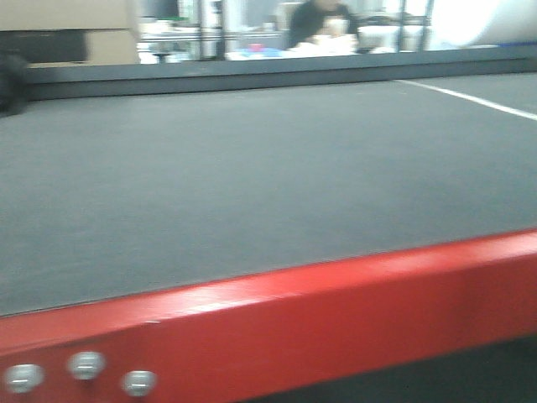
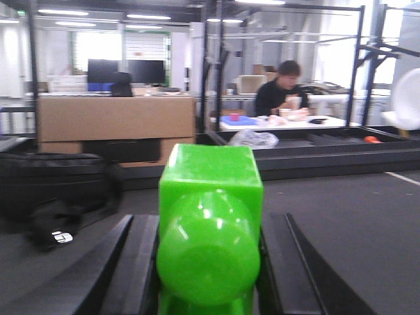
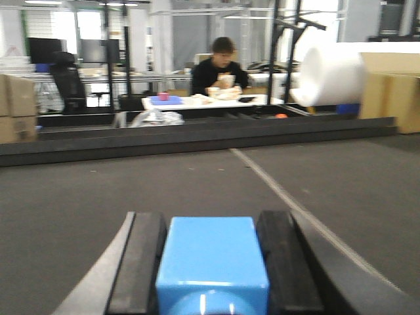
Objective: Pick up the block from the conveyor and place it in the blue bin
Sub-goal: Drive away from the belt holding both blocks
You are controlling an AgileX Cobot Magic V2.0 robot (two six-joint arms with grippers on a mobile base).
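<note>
The conveyor (image 1: 252, 185) is a wide dark grey belt with a red side rail (image 1: 319, 311) along its near edge. No gripper, block or bin shows in the front view. In the left wrist view my left gripper (image 2: 210, 230) is shut on a green block (image 2: 210, 216) with a round stud, held over the belt (image 2: 354, 216). In the right wrist view my right gripper (image 3: 211, 226) is shut on a blue block (image 3: 211, 259) above the belt (image 3: 131, 190). The blue bin is out of view.
A white line (image 1: 478, 101) crosses the belt at the far right and also shows in the right wrist view (image 3: 289, 197). A dark far rail (image 1: 277, 74) bounds the belt. A black bag (image 2: 56, 190) lies at the left. A seated person (image 3: 220, 65) is at a table beyond.
</note>
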